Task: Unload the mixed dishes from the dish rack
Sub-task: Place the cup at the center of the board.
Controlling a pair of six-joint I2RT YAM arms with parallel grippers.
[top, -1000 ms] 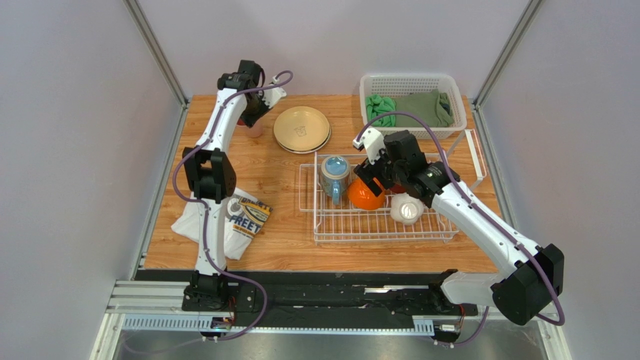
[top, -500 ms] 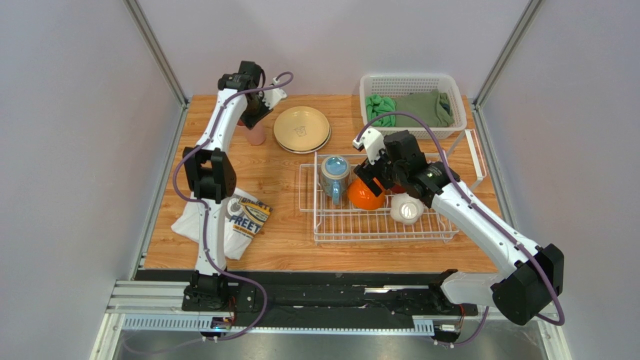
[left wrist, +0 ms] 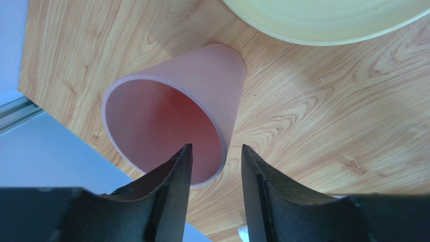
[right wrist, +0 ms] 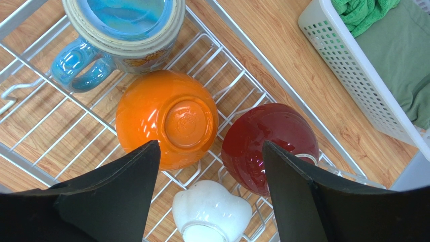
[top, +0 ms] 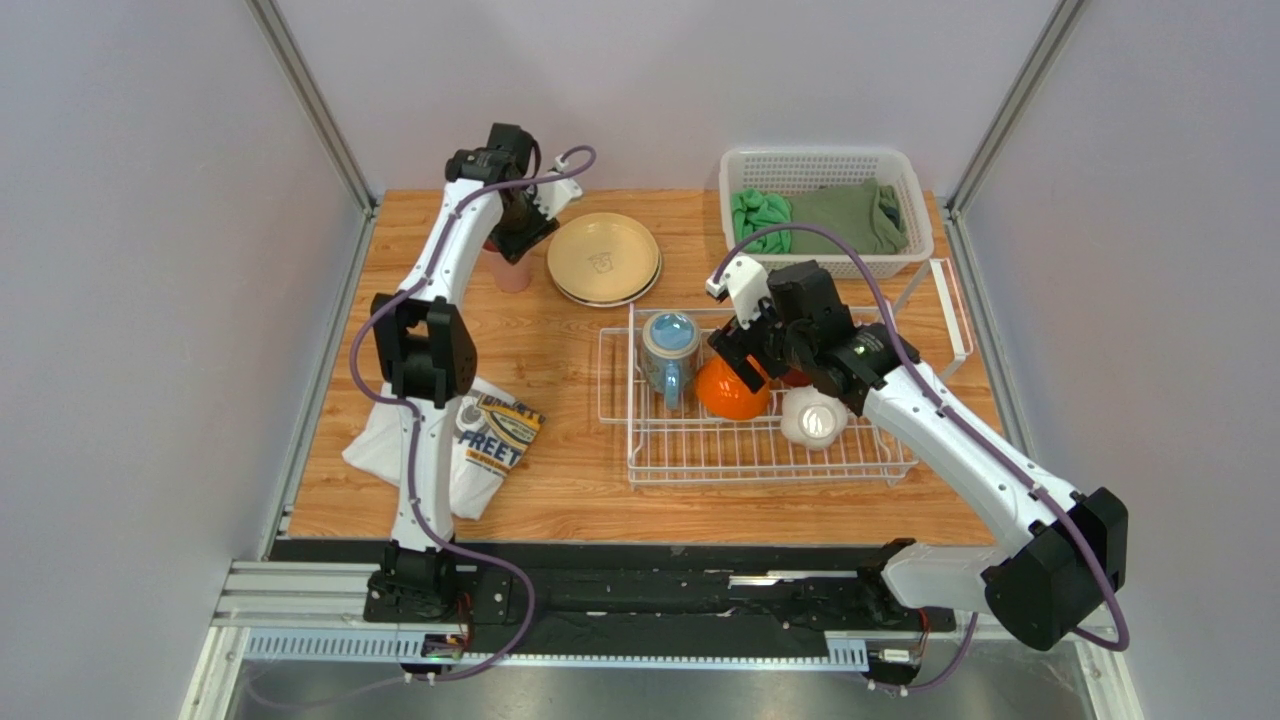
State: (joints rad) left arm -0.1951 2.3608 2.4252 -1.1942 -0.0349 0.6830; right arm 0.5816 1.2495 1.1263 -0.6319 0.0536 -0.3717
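My left arm has moved slightly toward the plates since a second ago, when it partly covered the pink cup in the top view. Half a second ago the cup was already showing more, and now it stands clear on the surface [top: 571, 435]. I read that as the cup delivered, one dish fewer to unload.

The dish rack [top: 751, 450] looks unchanged across all three moments. It holds four pieces, and my right arm has not moved over it.

The tan plates [top: 604, 258] sit stacked outside the rack, just beyond the left fingers [left wrist: 214, 151].

Below the right fingers [right wrist: 211, 146], which are spread wide and hold nothing, the orange bowl [right wrist: 166, 118] lies upside down nearer the left one, and the dark red bowl [right wrist: 270, 138] nearer the right one. The light-blue mug [right wrist: 126, 25] is ahead of them.

The pink cup [left wrist: 171, 116] is upright. The left fingers are parted narrowly just above its rim, not pinching it.

The small white bowl [right wrist: 212, 212] sits between and behind the right fingers.
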